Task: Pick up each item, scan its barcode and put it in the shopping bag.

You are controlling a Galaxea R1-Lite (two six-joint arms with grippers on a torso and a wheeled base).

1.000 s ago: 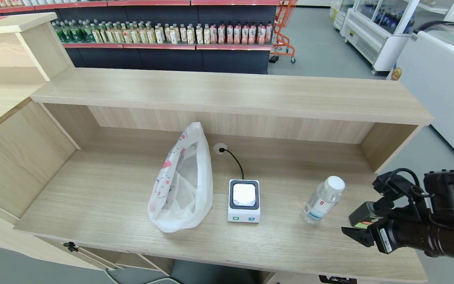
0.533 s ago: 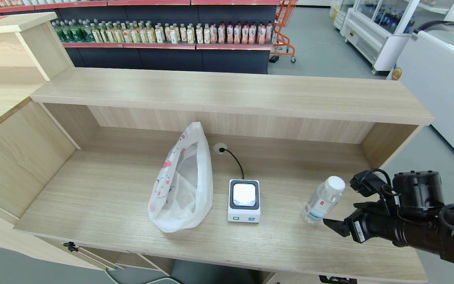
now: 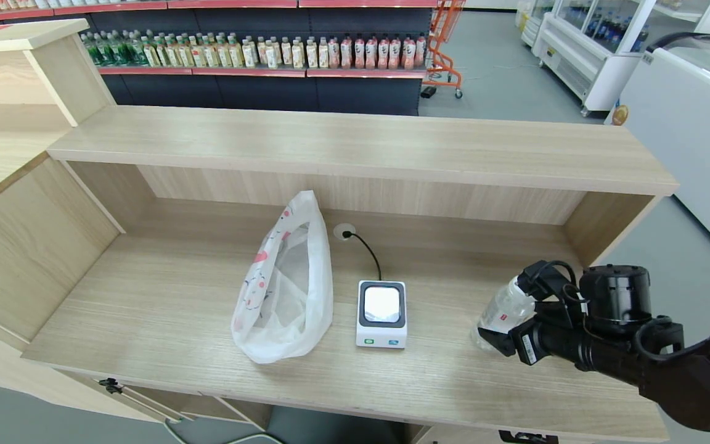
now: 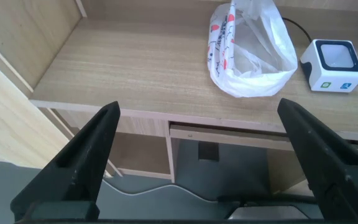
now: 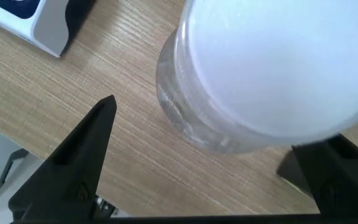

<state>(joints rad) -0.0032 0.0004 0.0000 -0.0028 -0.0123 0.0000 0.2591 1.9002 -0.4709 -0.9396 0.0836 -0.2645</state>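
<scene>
Grasping the water bottle (image 3: 495,313), which stands upright on the counter at the lower right of the head view, is the step in hand. The right gripper (image 5: 197,134) sits spread on either side of it, not yet pinching. Next, I judge, the jaws must close squarely before lifting it toward the scanner (image 3: 381,314) at frame centre.

Stretched leftward from the near right on a black jointed arm (image 3: 638,364), black right gripper (image 3: 506,324), fingers spread wide; black left gripper (image 4: 197,162), held higher and out of the head view, likewise agape.
</scene>
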